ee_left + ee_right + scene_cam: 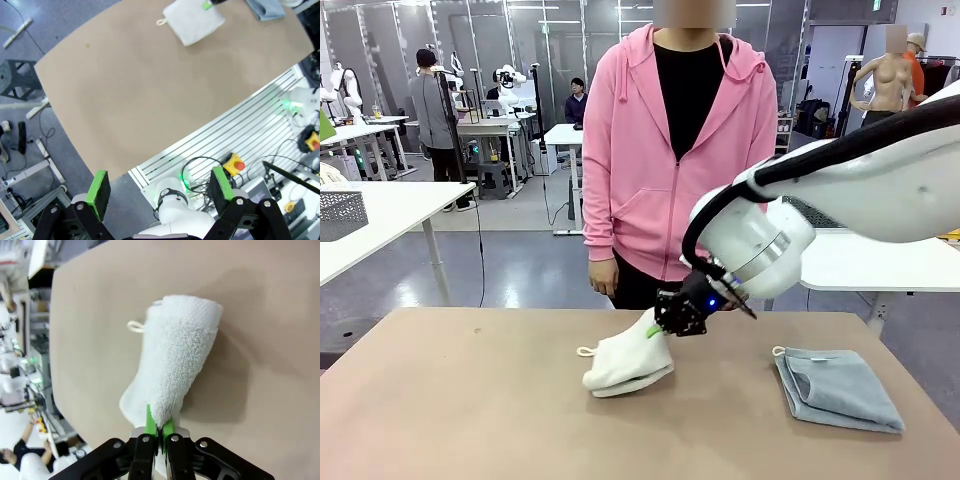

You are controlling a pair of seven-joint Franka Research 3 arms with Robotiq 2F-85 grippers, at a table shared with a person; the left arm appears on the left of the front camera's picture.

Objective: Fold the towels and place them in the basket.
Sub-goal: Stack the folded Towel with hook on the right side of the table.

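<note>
Tan bench (pixel 470 400) carries soft, light, limp cream-white terry towel (pixel 625 365), its raised edge pinched in right gripper (pixel 655 328) jaws; left gripper (pixel 160 192) jaws spread, empty.

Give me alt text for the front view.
The right gripper pinches an edge of the white towel and lifts it off the table. A blue towel lies folded to its right; a person in pink stands behind.

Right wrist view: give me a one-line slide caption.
Right claw pinches the corner of the cream towel, lifting it off the brown table.
</note>
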